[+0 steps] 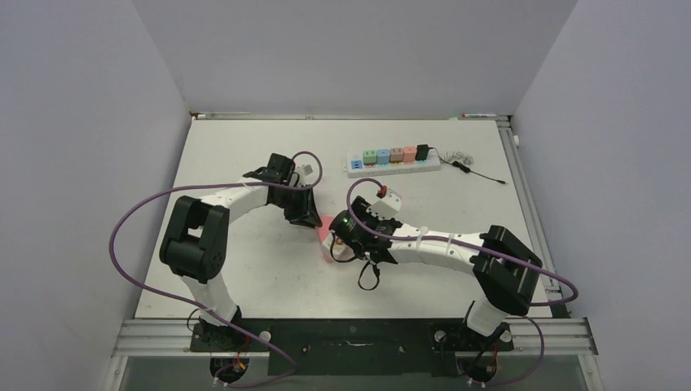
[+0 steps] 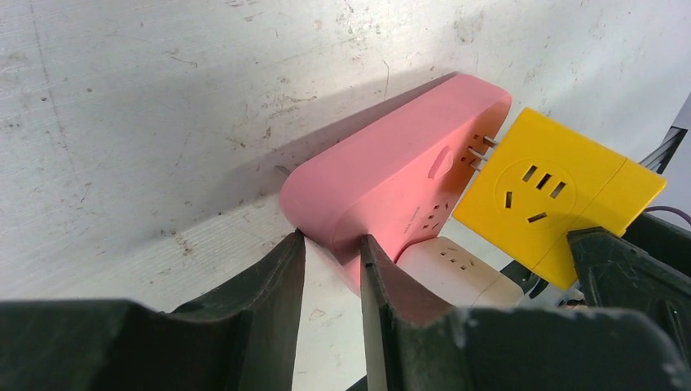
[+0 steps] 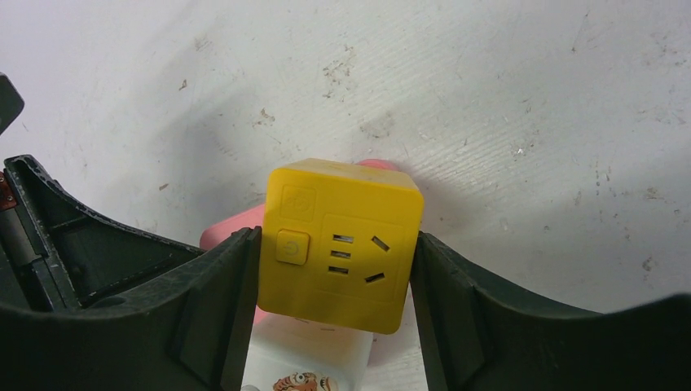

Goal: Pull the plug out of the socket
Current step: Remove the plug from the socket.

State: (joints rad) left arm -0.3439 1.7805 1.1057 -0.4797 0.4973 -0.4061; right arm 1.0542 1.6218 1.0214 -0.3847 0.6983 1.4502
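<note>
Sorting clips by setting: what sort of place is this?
Probably a robotics lab cell: plain grey partition walls around a scuffed white tabletop, two white robot arms bolted to a metal rail.

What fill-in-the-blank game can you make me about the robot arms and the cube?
1. The right gripper holds a plug coloured ___.
2. The left gripper pinches the end of the socket, which is coloured ___.
3. The plug's metal prongs show because they are partly ___ of the socket.

Missing words: yellow, pink, out.
</note>
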